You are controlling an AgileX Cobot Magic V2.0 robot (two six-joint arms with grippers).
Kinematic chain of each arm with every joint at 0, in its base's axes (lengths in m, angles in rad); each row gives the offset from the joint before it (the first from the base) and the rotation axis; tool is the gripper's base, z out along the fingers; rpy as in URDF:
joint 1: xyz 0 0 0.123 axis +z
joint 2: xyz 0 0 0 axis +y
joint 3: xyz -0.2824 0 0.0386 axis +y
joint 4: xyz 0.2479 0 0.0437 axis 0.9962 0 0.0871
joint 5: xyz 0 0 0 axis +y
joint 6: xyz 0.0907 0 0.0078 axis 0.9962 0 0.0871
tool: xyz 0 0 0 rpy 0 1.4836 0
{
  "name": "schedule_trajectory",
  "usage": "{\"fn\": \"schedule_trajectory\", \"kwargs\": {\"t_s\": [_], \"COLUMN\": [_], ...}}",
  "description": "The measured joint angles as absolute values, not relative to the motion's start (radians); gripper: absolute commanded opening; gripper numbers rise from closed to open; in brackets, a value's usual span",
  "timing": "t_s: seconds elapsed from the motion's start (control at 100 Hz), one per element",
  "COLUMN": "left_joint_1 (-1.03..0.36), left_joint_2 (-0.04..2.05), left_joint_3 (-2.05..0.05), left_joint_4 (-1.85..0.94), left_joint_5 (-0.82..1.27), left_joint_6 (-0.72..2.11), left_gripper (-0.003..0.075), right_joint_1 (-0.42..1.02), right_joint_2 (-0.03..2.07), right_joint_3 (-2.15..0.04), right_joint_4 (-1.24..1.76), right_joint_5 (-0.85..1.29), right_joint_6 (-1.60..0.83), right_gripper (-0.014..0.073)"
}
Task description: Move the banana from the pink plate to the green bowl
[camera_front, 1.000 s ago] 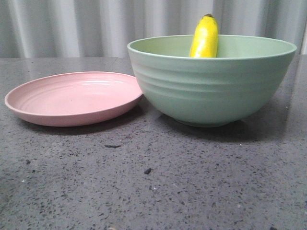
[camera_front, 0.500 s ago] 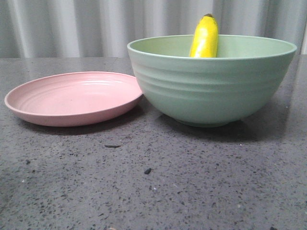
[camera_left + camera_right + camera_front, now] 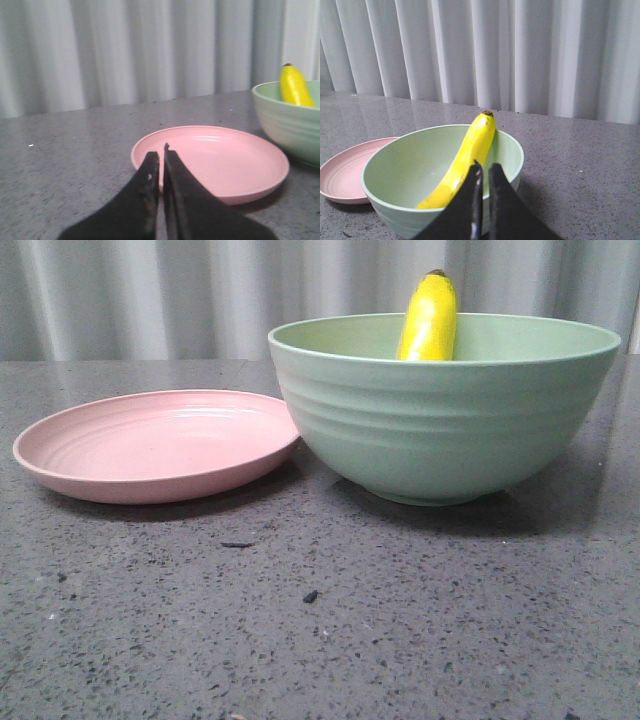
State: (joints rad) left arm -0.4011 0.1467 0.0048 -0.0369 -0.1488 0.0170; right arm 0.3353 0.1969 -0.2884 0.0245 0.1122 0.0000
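The banana (image 3: 428, 318) leans inside the green bowl (image 3: 440, 425), its dark tip sticking up above the far rim. It also shows in the right wrist view (image 3: 465, 159) and the left wrist view (image 3: 294, 87). The pink plate (image 3: 150, 445) lies empty to the left of the bowl, its edge close to the bowl's side. My left gripper (image 3: 161, 152) is shut and empty, near the plate (image 3: 220, 160). My right gripper (image 3: 485, 169) is shut and empty, near the rim of the bowl (image 3: 400, 165). Neither gripper shows in the front view.
The grey speckled table top (image 3: 320, 620) carries two small dark crumbs (image 3: 310, 596) in front of the plate and bowl. A pale pleated curtain (image 3: 150, 295) hangs behind the table.
The bowl and plate sit a few pixels further right in the front view than in the earlier frames; otherwise nothing has visibly changed.
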Motion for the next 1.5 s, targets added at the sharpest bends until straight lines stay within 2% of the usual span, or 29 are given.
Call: {"fn": "schedule_trajectory", "kwargs": {"t_s": [0.23, 0.39, 0.66, 1.5], "left_joint_1": [-0.217, -0.150, -0.132, -0.132], "left_joint_2": [0.003, -0.004, -0.004, -0.004], "left_joint_3": [0.005, 0.005, 0.005, 0.005], "left_joint_4": [-0.039, -0.057, -0.044, -0.044], "left_joint_5": [-0.015, 0.152, 0.322, 0.324], "left_joint_6": [0.017, 0.017, 0.017, 0.017], "left_gripper": [-0.0020, -0.0020, -0.0020, -0.0020], "right_joint_1": [0.335, 0.335, 0.335, 0.335], "right_joint_2": [0.197, 0.197, 0.197, 0.197], "right_joint_3": [-0.288, -0.288, -0.288, -0.288], "right_joint_4": [0.025, 0.025, 0.025, 0.025], "right_joint_5": [0.112, 0.112, 0.112, 0.112], "right_joint_6": [0.000, 0.000, -0.005, -0.005], "right_gripper": [-0.0064, -0.0064, -0.0064, -0.0064]}}
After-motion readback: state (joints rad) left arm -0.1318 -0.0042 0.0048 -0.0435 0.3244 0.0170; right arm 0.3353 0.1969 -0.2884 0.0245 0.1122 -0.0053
